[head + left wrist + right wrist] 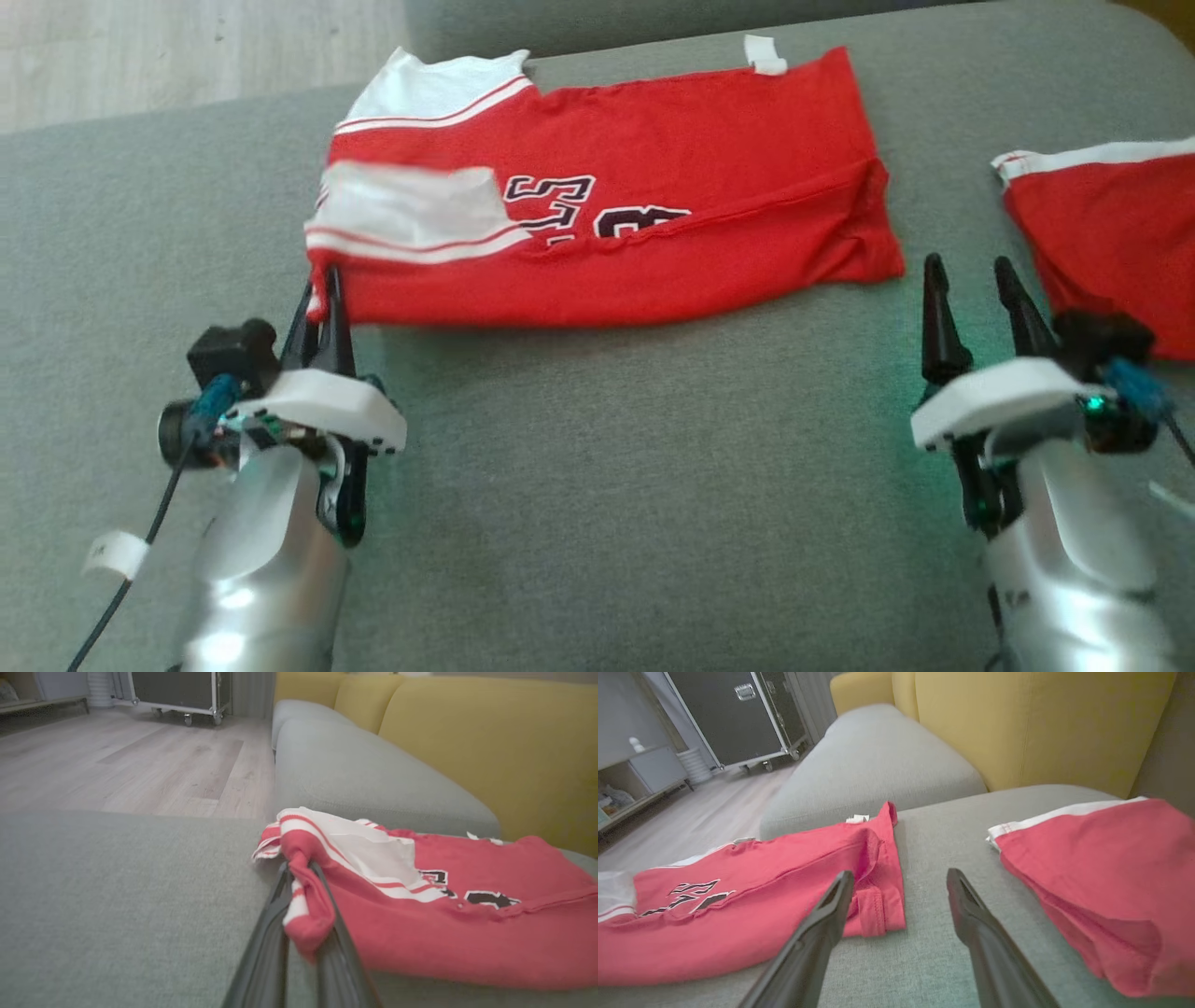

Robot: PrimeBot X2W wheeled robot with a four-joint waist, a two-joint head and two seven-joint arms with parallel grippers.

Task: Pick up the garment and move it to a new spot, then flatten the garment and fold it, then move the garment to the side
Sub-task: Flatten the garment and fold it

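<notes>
My left gripper (320,287) is pinched tight on the near left corner of the folded red jersey with white trim (653,168), which lies toward the grey seat cushion's (607,485) far edge; a corner hold for sliding it, I reckon. The right gripper (969,271) hangs spread and empty (another red cloth (1111,233) crowds the right edge). There's open room along the near edge.

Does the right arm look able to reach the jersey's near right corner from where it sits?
Probably yes. The right gripper stands open beside that end of the jersey, with bare grey cushion between them. The other red garment lies to its right, out of the path.
</notes>
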